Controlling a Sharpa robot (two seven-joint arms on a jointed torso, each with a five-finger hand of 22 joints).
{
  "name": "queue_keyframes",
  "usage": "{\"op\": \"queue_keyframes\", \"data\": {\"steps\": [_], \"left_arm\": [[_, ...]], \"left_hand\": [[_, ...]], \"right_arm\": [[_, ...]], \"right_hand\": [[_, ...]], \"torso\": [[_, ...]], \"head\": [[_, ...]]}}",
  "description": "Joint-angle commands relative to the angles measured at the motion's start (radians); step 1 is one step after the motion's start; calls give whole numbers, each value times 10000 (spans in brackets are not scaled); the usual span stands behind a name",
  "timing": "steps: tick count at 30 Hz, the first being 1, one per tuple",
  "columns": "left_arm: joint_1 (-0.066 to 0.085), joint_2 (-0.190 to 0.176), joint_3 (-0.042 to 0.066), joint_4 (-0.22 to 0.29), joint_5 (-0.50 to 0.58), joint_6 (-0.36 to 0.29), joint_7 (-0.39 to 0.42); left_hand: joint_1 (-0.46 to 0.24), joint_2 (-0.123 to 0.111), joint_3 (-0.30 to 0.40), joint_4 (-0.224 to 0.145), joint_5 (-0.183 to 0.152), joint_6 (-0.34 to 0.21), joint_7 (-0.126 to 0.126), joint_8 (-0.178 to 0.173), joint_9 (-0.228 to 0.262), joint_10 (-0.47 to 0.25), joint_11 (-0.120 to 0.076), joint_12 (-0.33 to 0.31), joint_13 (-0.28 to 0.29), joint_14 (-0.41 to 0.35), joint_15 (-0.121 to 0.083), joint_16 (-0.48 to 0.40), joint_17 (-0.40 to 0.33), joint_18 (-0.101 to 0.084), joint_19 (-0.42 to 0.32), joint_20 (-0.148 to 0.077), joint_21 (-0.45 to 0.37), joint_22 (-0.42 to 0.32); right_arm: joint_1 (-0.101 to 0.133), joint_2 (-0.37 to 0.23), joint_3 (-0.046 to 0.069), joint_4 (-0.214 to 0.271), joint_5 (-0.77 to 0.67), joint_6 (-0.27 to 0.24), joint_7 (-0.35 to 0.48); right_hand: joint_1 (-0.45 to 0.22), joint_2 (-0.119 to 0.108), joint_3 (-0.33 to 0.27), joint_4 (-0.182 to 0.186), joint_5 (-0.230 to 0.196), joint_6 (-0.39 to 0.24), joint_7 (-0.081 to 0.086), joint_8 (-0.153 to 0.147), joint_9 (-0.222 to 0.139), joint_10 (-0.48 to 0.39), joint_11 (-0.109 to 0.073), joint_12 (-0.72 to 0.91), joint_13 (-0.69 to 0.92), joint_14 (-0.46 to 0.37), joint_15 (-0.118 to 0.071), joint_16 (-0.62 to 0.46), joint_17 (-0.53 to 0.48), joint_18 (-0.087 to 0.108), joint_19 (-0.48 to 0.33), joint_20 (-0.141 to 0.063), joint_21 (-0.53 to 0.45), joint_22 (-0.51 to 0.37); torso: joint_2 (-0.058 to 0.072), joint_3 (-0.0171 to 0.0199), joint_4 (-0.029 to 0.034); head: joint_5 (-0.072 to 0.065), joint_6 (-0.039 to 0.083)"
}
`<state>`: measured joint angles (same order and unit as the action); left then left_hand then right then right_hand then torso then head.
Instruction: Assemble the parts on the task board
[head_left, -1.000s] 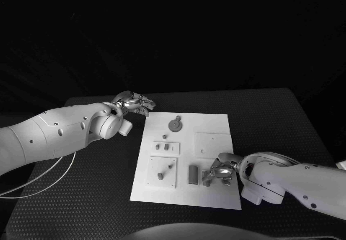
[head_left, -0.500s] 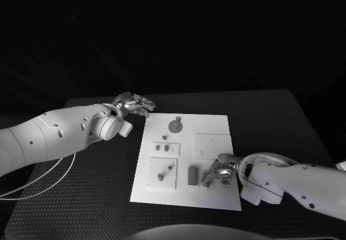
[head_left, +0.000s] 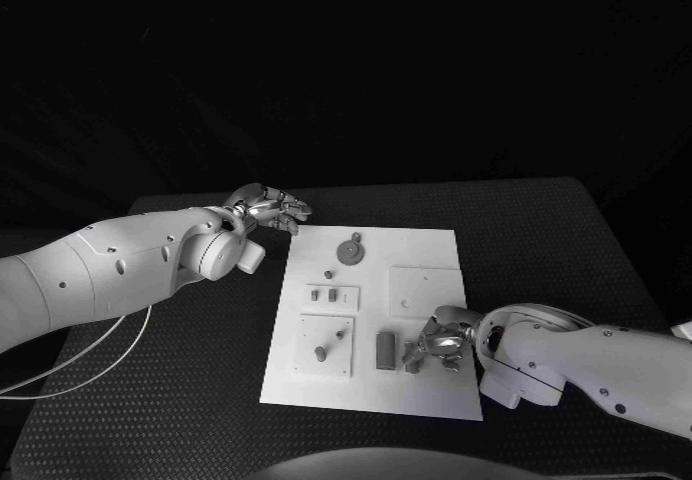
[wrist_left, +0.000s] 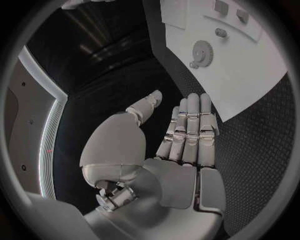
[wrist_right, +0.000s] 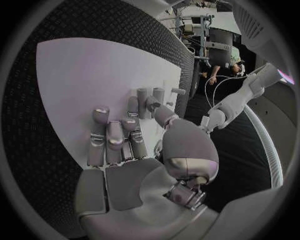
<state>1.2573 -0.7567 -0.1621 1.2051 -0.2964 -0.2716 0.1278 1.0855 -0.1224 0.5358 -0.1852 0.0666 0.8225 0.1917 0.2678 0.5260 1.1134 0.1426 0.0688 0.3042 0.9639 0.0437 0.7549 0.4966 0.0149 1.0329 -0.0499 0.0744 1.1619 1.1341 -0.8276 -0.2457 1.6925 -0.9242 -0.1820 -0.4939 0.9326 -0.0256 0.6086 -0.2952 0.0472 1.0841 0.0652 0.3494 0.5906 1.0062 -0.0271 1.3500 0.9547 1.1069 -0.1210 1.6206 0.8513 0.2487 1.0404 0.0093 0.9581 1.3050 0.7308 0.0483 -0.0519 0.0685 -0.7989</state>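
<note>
The white task board (head_left: 372, 385) lies in the middle of the black table. On it are a grey gear (head_left: 352, 247), two small studs (head_left: 333, 295), a peg (head_left: 322, 352) and an upright grey block (head_left: 385, 350). My right hand (head_left: 437, 345) hangs over the board's near right part, just right of that block. In the right wrist view its fingers (wrist_right: 112, 137) hang over the board (wrist_right: 81, 75), and the thumb and nearest finger touch a small grey part (wrist_right: 133, 104). Whether the part is gripped is unclear. My left hand (head_left: 271, 208) hovers off the board's far left corner, its fingers (wrist_left: 190, 130) straight and holding nothing; the gear (wrist_left: 201, 52) lies to their right.
A raised square plate (head_left: 427, 288) sits on the board's right side, just beyond my right hand. A thin white cable (head_left: 87, 365) loops over the table at the near left. Bare black table mat surrounds the board on every side.
My right hand has stayed where it was. The left arm and the parts on the board have stayed put.
</note>
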Motion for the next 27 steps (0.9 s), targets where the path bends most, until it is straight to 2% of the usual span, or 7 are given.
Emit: {"op": "queue_keyframes", "data": {"steps": [1, 14, 27], "left_arm": [[10, 16, 6, 18, 9, 111, 71], [10, 23, 6, 12, 9, 121, 69], [10, 16, 6, 17, 9, 120, 64]], "left_hand": [[-83, -28, -12, 59, 37, 9, 18, 60, -13, -87, -17, 17, -1, 1, 61, -38, 14, 159, -52, 4, -49, 14], [-82, -29, -13, 60, 37, 6, 19, 60, -15, -89, -16, 17, -1, 2, 61, -42, 19, 160, -52, 3, -49, 15], [-81, -29, -14, 60, 37, 2, 20, 60, -16, -90, -16, 17, -1, 3, 61, -45, 24, 160, -52, 3, -49, 16]], "right_arm": [[-48, 73, -22, -74, 2, -73, 142], [-48, 166, -22, -181, 47, -226, 161], [-49, 187, -22, -220, 82, -325, 154]], "right_hand": [[-117, 41, -28, 52, 32, 16, 49, -30, -17, 196, -94, -64, 13, 3, -50, -67, -14, 131, -15, -47, -45, -14], [-354, -14, -5, 72, 32, -14, 72, -81, -39, 179, -74, -115, 26, -35, -57, -90, -68, 131, 11, -47, -85, -38], [-928, -409, 96, 192, 31, -419, 248, -355, -138, -42, 88, -286, 43, -295, 24, -178, -236, 131, -9, -11, -203, -81]], "torso": [[1, 3, -6], [-1, 2, -2], [0, -1, -2]], "head": [[-1, 4], [-9, 2], [-9, 4]]}}
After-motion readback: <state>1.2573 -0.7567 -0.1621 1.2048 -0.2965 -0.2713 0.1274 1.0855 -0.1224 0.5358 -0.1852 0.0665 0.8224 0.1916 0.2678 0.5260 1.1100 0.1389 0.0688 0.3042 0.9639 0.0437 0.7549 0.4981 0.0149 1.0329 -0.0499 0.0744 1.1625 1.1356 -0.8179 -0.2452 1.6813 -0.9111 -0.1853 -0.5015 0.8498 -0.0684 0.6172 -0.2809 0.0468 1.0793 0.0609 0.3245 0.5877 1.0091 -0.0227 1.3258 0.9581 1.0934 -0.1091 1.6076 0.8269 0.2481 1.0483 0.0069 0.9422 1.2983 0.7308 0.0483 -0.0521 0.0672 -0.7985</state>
